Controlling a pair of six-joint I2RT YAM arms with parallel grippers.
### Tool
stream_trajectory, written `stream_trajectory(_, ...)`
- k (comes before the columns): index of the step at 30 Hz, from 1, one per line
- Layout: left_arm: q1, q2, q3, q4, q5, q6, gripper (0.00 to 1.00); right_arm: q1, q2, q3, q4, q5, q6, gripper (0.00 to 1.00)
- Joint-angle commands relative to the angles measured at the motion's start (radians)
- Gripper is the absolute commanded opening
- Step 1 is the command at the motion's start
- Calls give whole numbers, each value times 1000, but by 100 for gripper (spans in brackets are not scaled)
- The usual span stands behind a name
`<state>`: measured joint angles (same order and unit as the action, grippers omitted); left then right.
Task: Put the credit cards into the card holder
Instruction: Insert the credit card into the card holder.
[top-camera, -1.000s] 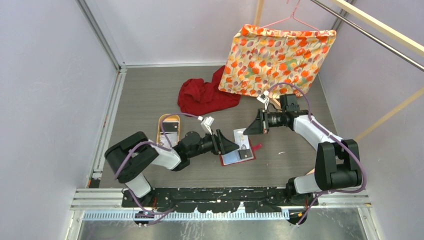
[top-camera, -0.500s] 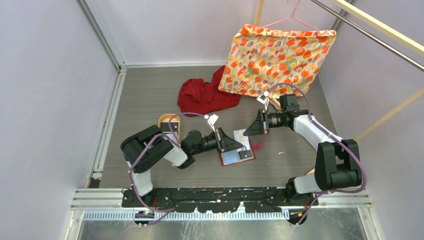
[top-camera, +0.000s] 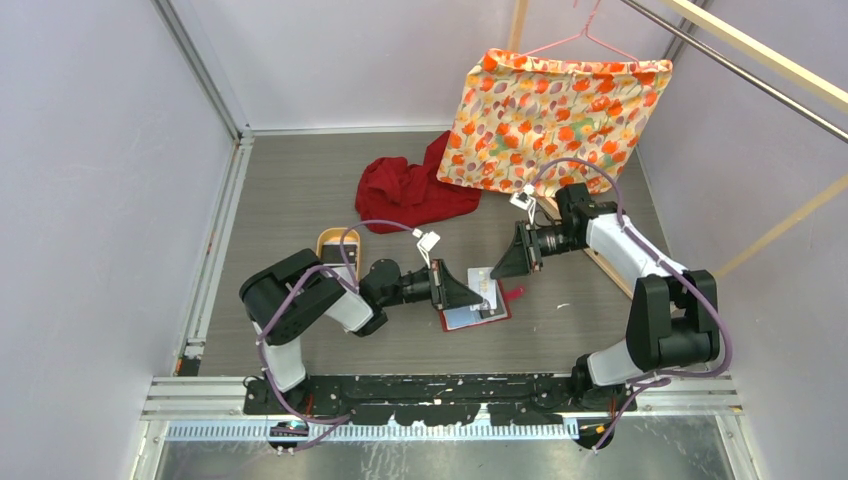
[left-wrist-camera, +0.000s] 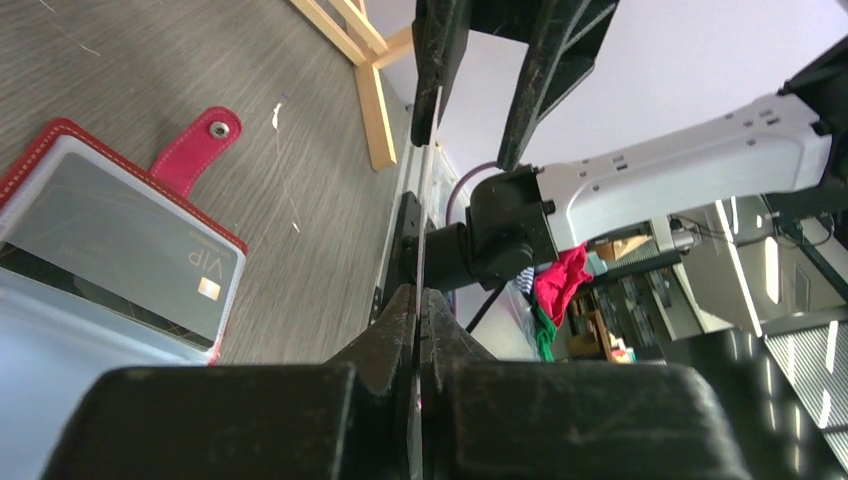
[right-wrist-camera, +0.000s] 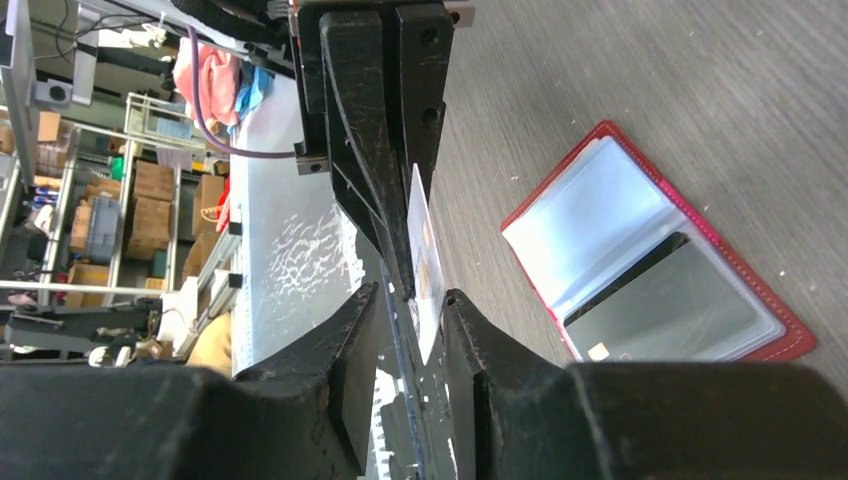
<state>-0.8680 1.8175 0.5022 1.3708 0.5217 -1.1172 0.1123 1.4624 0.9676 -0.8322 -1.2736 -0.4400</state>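
Red leather-like card holder is lying open on the counter, with one dark credit card already sitting behind its clear window, gold "VIP" reading plainly on it. A whitish credit card is hanging edge-on in the air over the holder. The left gripper is pinching it flat, while the right gripper is standing spread around it without touching. This card is waiting to be pocketed, and its print is showing too small to read.

Overhead: bright, even light is falling on the grey wood-grain table, shadows lying soft. Wrist views: right gripper's black fingers are blurring against the lens; whitish plastic card between them is showing sharp; the red folding wallet is showing clearly beyond.
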Motion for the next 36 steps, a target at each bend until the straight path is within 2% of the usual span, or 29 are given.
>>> stream_trajectory(1,4,-6,25,-6,96,48,0,22,18,44,-112,-13,-94,35)
stream_trajectory(6,10,1,49,-51,138,56,0,48,30,65,-145,23,-121,34)
stream_trajectory(8,13,5,50,-52,147,56,0,50,35,70,-150,32,-124,30)
stream_trajectory(11,15,12,57,-53,159,53,0,51,39,80,-155,43,-126,19)
stream_trajectory(13,20,14,58,-53,156,50,0,52,39,87,-163,48,-131,2)
stream_trajectory(14,24,13,53,-52,149,46,2,51,40,90,-170,52,-138,1)
stream_trajectory(19,52,-62,-23,-42,45,58,31,51,38,99,-178,75,-153,1)
stream_trajectory(20,57,-94,-46,-59,14,77,43,51,38,95,-159,90,-135,1)
stream_trajectory(23,60,-208,-99,-202,-69,160,51,50,32,65,-37,149,3,1)
stream_trajectory(27,59,-328,-97,-446,-127,241,49,43,3,-24,268,287,269,1)
stream_trajectory(30,60,-333,-106,-480,-147,253,43,44,4,-79,423,339,405,1)
stream_trajectory(32,60,-308,-104,-464,-138,246,35,43,25,-88,459,360,438,1)
stream_trajectory(36,60,-223,-93,-385,-106,212,26,43,72,-64,409,403,423,1)
